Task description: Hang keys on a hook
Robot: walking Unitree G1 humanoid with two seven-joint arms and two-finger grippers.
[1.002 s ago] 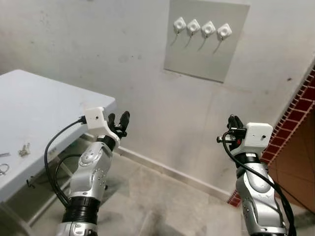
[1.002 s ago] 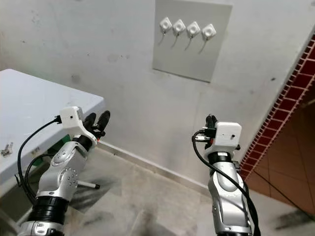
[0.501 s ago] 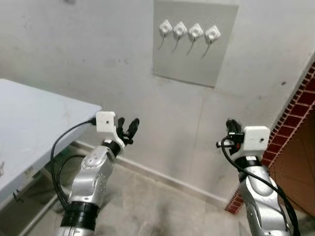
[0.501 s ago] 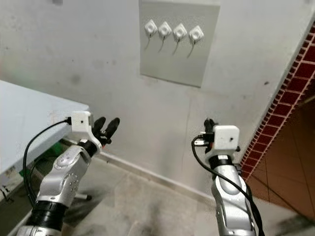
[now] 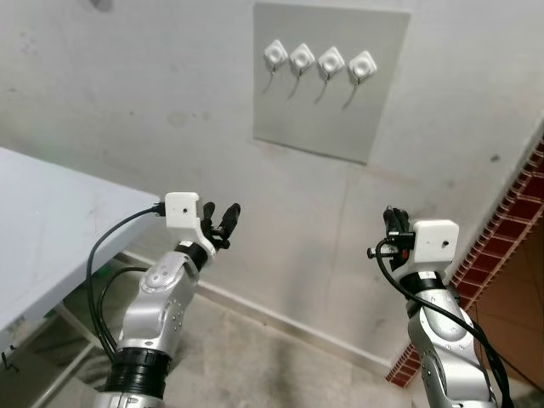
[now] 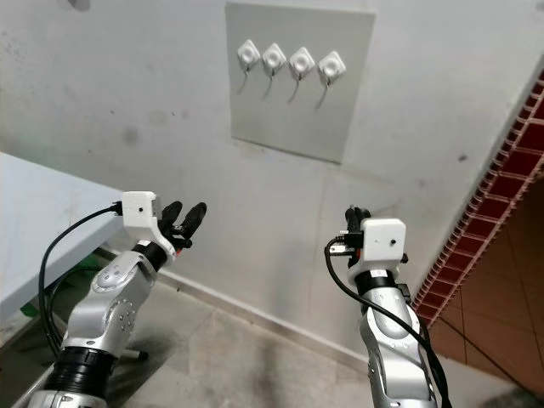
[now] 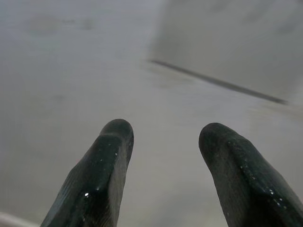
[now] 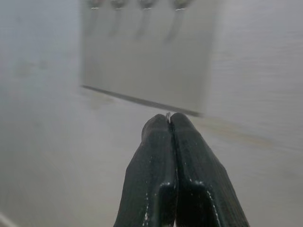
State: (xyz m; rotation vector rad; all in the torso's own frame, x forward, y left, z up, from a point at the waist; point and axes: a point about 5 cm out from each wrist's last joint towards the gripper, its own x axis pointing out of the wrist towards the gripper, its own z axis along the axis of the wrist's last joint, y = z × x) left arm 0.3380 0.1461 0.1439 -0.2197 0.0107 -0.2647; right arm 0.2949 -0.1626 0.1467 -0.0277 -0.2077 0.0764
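Your four hooks (image 5: 316,59) sit in a level row on the grey panel (image 5: 327,110) high on the wall, above and a little to the left of your right gripper (image 5: 391,218), and that arm is the nearer one. Its fingers are pressed tight together, with a thin sliver of metal (image 8: 168,114) peeking from the tips; I judge that to be the keys, though too little shows to be sure. The forearm is roughly level, fingers aimed at the wall below the panel. Your left gripper (image 5: 223,218) hovers apart and empty beside the white table (image 5: 51,212). You need to reach up and slightly left
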